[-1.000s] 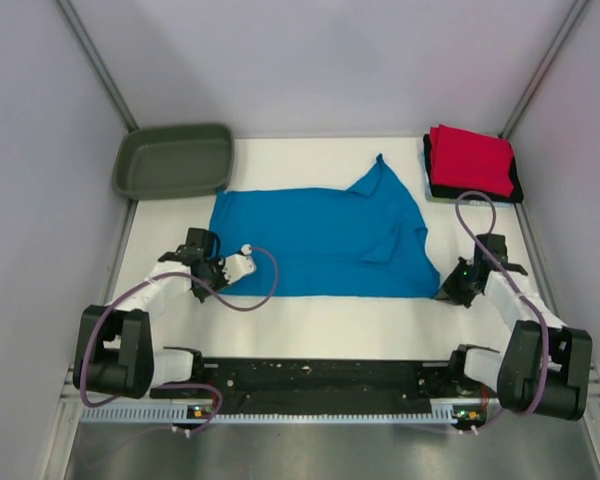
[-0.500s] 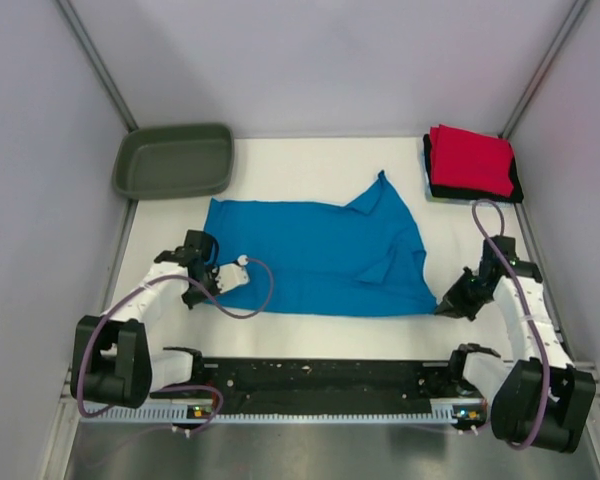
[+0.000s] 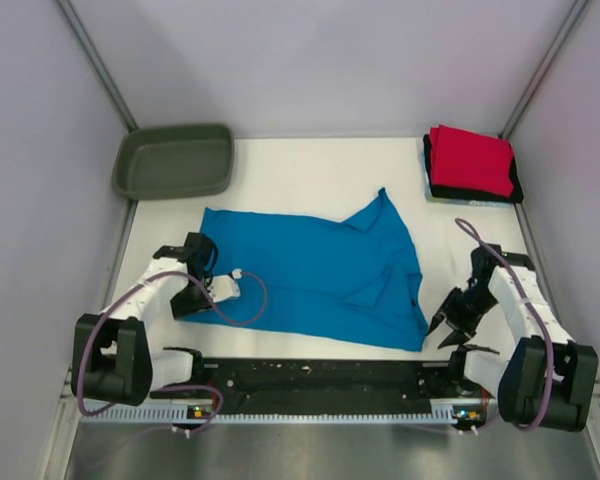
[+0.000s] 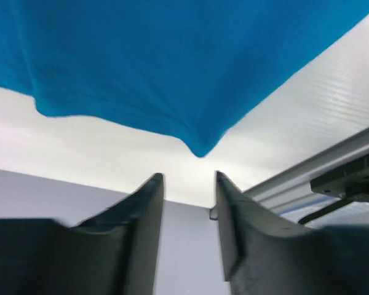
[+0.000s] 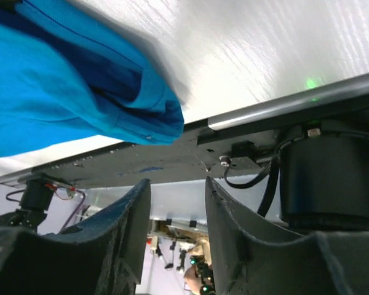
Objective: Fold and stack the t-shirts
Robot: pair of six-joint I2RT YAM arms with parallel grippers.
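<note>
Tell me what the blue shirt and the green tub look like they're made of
The blue shirt looks like soft matte cloth: it lies limp with folds and creases. The green tub is probably moulded plastic: smooth, dull sheen, rounded rim and corners.

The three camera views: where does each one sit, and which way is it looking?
Top external: fixed above and behind the arms, looking down on the white table, blue t-shirt, folded red shirt and green tub; left arm and right arm show.
Left wrist: on the left arm, low, looking past the open left gripper at the t-shirt's edge.
Right wrist: on the right arm, looking past the open right gripper at a t-shirt corner and the base rail.
All three share the blue t-shirt.
</note>
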